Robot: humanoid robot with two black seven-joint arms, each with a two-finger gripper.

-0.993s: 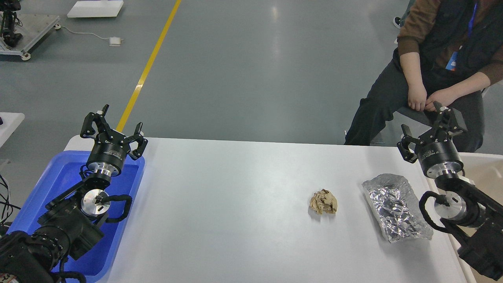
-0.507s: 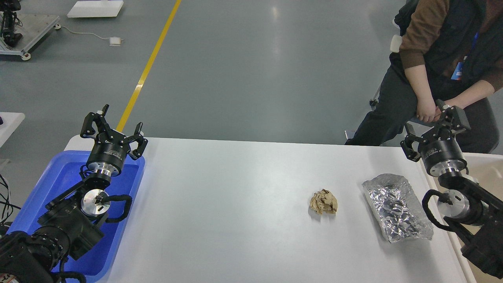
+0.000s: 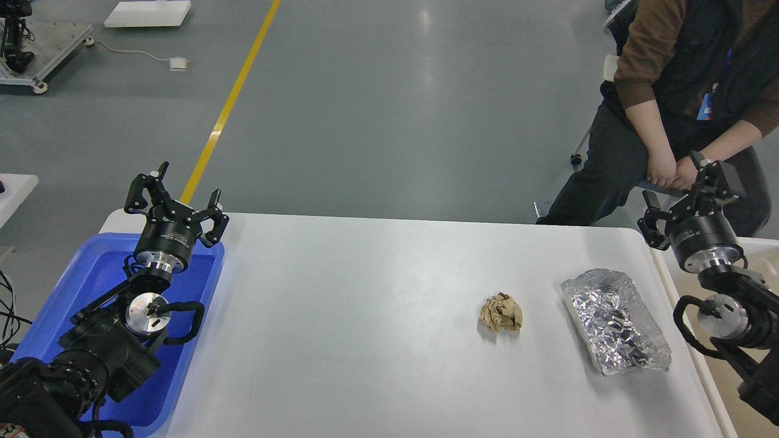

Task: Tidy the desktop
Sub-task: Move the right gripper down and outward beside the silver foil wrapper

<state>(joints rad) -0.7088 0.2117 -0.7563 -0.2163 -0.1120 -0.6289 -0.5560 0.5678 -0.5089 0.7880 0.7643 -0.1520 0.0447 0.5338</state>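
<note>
The white desktop fills the middle of the head view. A crumpled brown paper ball lies on it right of centre. A crinkled silver foil packet lies further right, near the table's right edge. My left gripper is open and empty, held above the far end of the blue tray at the left. My right gripper is open and empty, above the far right corner of the table, beyond the foil packet.
A cream-white bin with a tan inside stands off the table's right edge, under my right arm. A seated person is close behind my right gripper. Grey floor with a yellow line lies beyond the table.
My right arm has moved to the right, away from the foil packet and over the bin. The person has shifted in the seat. The left arm, paper ball and foil have not moved.
</note>
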